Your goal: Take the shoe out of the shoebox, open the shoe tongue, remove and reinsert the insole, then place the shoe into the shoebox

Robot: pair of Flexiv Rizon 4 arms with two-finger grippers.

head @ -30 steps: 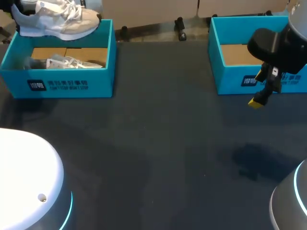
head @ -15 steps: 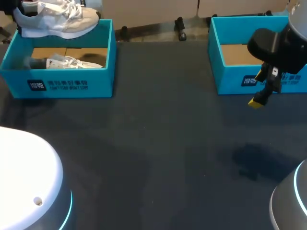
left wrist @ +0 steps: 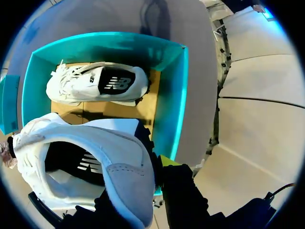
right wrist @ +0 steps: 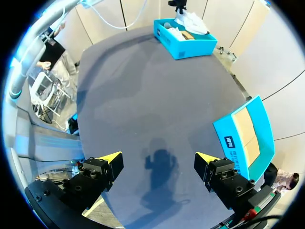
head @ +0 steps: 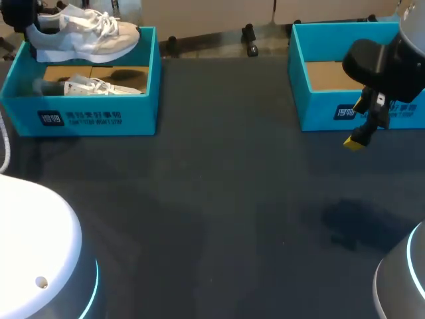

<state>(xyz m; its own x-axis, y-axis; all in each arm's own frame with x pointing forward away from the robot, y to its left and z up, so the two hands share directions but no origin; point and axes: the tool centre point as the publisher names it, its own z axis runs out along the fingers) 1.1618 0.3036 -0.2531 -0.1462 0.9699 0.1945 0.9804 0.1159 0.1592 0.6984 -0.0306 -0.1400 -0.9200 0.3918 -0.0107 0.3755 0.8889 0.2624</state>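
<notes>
Hanging over the rear rim of the box (head: 80, 119), at the far left corner of the table (head: 219, 199), the shoe (head: 86, 36) is clamped at the heel by the left gripper (left wrist: 155, 164). A second shoe (head: 99, 86) lies inside. The right gripper (right wrist: 158, 157), fingers wide apart, hovers before the right box (head: 319, 113), with broad dark tabletop between.

You have the white-and-beige lace-up sneaker (head: 86, 36) raised over the rear wall of the open teal cardboard shoebox (head: 86, 118) at the table's far left, sole down and roughly level, toe pointing towards the table's middle, its black insole showing in the left wrist view. A second white sneaker (head: 99, 86) lies on that shoebox's brown floor. A matching open teal box (head: 319, 113) stands at the far right, well apart.
</notes>
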